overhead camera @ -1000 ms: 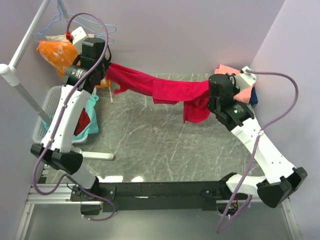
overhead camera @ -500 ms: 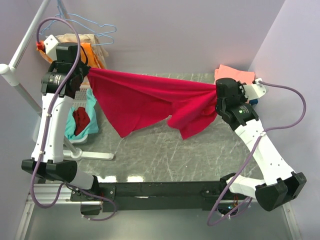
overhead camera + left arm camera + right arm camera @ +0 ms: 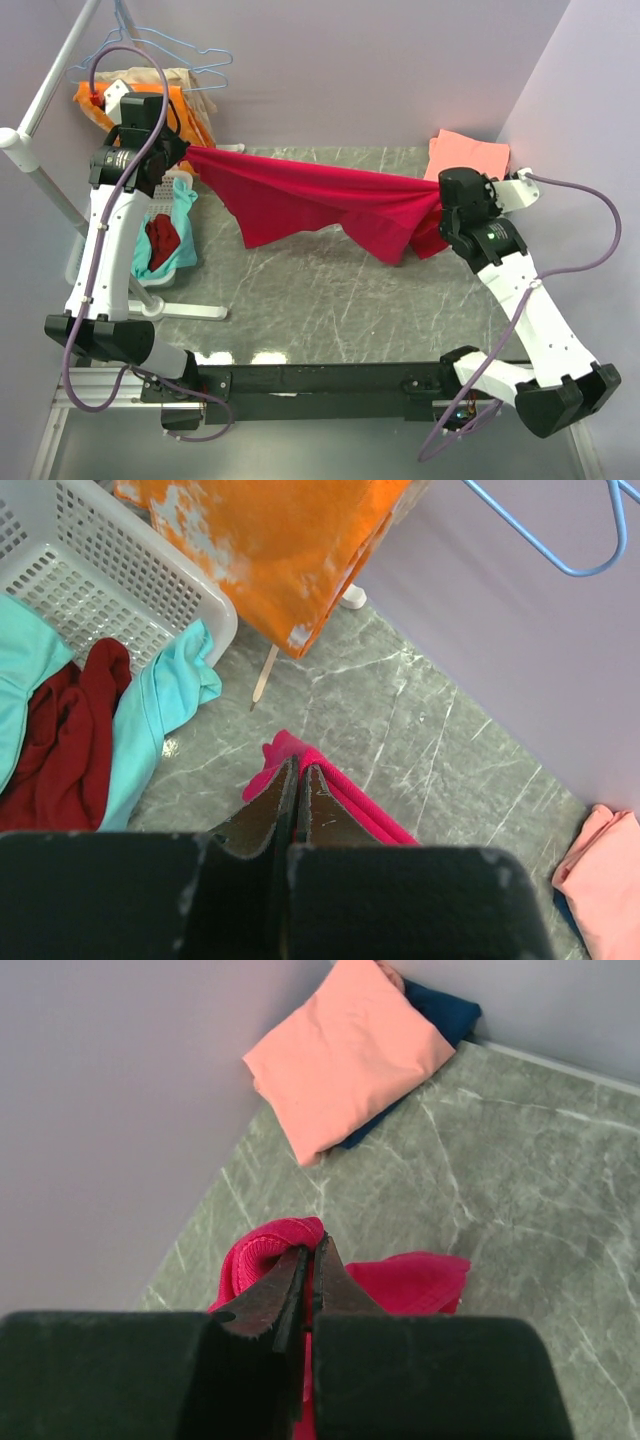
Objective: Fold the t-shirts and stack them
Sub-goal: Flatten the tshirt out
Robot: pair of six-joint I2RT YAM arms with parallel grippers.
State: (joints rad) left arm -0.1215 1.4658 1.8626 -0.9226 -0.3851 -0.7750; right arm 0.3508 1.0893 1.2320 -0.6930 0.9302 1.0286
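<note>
Both sets of fingers are clamped tight on the red t-shirt [image 3: 320, 200], so you've got it by two ends. Your left gripper [image 3: 298, 772] has its jaws pinched together on a bunched edge of it at the far left, just beside the white basket [image 3: 100, 590]. That basket holds some teal cloth [image 3: 165, 695] and a dark red cloth [image 3: 65, 740]. The orange white-blotched cloth [image 3: 270, 540] hangs just beyond the basket.

Your right gripper [image 3: 310, 1258] is pinched on a rolled fold of the same shirt over at the far right. From the top view the shirt is strung between the two grippers above the table [image 3: 300, 290], with its middle sagging in loose folds toward the near side. Can't tell if the low part touches the table.

Past your right gripper, in the far right corner, the salmon-pink t-shirt [image 3: 345, 1055] lies folded on top of the dark blue t-shirt [image 3: 440, 1005], and only a dark edge of that one shows.
</note>
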